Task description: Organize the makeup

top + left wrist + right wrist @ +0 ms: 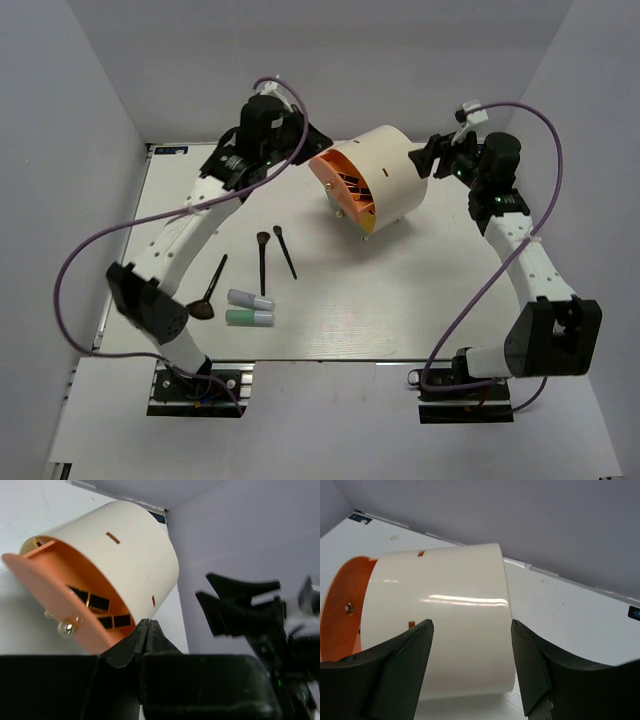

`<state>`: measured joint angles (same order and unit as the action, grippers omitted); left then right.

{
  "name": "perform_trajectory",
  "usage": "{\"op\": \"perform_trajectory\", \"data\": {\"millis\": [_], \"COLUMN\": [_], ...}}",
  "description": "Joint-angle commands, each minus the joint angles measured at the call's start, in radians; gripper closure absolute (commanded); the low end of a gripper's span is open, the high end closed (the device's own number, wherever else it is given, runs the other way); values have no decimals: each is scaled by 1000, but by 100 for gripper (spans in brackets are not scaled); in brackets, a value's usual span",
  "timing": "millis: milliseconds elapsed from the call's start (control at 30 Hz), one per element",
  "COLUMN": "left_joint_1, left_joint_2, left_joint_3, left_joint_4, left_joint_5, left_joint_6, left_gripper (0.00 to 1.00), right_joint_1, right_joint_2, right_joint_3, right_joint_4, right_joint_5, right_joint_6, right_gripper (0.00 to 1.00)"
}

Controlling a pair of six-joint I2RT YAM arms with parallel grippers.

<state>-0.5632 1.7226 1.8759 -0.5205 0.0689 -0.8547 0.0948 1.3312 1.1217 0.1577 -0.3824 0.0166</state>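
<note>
The makeup lies on the white table (pixel 400 300) at front left. There are three thin black-handled brushes (pixel 262 262) (pixel 285 252) (pixel 208 292), a lavender tube (pixel 250 299) and a mint green tube (pixel 250 318). My left gripper (pixel 315 148) (pixel 146 621) is shut with nothing in it, beside the orange rim of the tilted cream drum (pixel 385 170) (pixel 125 560). My right gripper (pixel 418 160) (pixel 471 627) stands open at the drum's (pixel 440 620) cream back end. Its fingers (pixel 405 655) are spread much less wide than the drum's side.
The drum's orange face (pixel 345 185) (pixel 55 590) points at the front left and shows dark rectangles (pixel 97 601); what they are I cannot tell. Grey walls close in the back and both sides. The right arm's gripper (pixel 235 605) shows in the left wrist view.
</note>
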Motion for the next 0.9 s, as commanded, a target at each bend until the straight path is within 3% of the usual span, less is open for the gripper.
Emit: {"op": "perform_trajectory", "data": {"millis": [0,67,200,333,567,667,867], "left_joint_1": [9,9,9,19,28,48,57], "left_joint_2": [-179,-253,-365,-365,-279,-241,-140], "left_joint_3": [-131,-279,-539,-618,-635,-633,-578], "left_joint_4": [53,86,229,301,398,451,451], "left_joint_5": [-20,2,31,58,121,160,207], "left_joint_6": [54,30,-41,-64,-61,-69,-73], "left_gripper": [87,81,59,47,43,38,37], "right_joint_1": [-32,-44,-113,-135,-148,-148,-145], "right_joint_2": [71,152,336,433,569,589,597], "right_joint_3": [128,193,406,492,638,645,621], "right_joint_4": [-12,-62,-194,-227,-305,-302,-290], "right_joint_5": [-84,-128,-284,-401,-528,-558,-584], "right_joint_6": [86,126,180,206,221,232,241], "right_gripper": [30,28,18,17,22,26,35]}}
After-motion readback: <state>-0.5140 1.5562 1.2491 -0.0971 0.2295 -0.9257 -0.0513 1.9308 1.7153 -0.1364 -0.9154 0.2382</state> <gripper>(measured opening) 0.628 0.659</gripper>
